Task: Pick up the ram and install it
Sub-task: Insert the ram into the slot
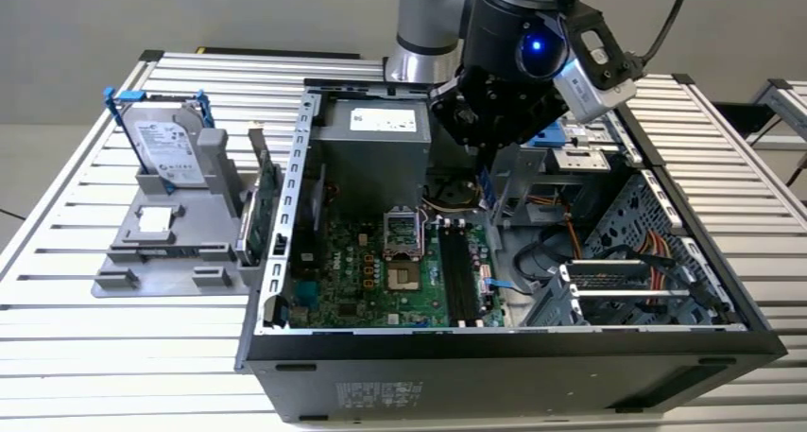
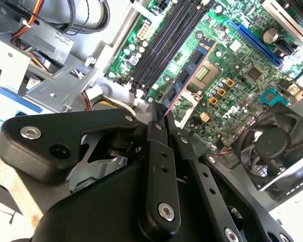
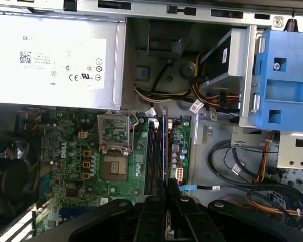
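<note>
In the exterior view, the end effector (image 1: 486, 163) hangs over the open computer case (image 1: 505, 366), near its 12 o'clock side. A blue sliver below it looks like the ram (image 1: 485, 184). The black slots (image 1: 460, 271) lie toward 6 o'clock from it. A hard drive (image 1: 164, 139) stands on the table (image 1: 76, 356) at 9 o'clock from the case. It has a white label that is too small to read.

In the second wrist view, the end effector (image 2: 159, 113) pinches one end of the ram (image 2: 189, 73). The stick sticks out above the green board, near the slots (image 2: 166, 40).

In the first wrist view, the ram (image 3: 165, 146) shows edge-on, right beside the slots (image 3: 151, 156) and not in one. I think this is the carry-and-line-up step. The stick needs to sit straight over a slot. The gray power box (image 3: 55, 50) has a printed label (image 3: 65, 65).
</note>
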Controlling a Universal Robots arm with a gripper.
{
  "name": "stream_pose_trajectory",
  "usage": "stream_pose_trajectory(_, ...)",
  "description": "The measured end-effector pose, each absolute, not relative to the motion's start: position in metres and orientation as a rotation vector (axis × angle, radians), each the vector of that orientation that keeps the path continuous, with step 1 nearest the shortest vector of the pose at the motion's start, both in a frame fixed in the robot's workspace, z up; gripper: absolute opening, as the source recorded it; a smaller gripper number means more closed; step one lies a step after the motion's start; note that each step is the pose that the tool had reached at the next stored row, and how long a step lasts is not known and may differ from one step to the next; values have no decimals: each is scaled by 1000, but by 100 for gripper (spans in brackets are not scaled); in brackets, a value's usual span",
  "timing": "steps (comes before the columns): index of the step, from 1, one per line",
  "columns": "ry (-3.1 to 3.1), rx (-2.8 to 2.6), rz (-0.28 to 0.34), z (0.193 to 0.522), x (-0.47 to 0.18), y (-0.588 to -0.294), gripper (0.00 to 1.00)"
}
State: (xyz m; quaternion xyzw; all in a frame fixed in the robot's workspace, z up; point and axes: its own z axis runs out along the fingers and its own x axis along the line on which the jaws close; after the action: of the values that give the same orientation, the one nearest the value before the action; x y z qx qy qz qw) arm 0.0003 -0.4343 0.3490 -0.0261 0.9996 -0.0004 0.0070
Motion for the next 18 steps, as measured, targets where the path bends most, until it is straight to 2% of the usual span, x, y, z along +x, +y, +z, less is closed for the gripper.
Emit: stream_pose_trajectory(18, 3128, 31, -7, 338, 1, -436, 0)
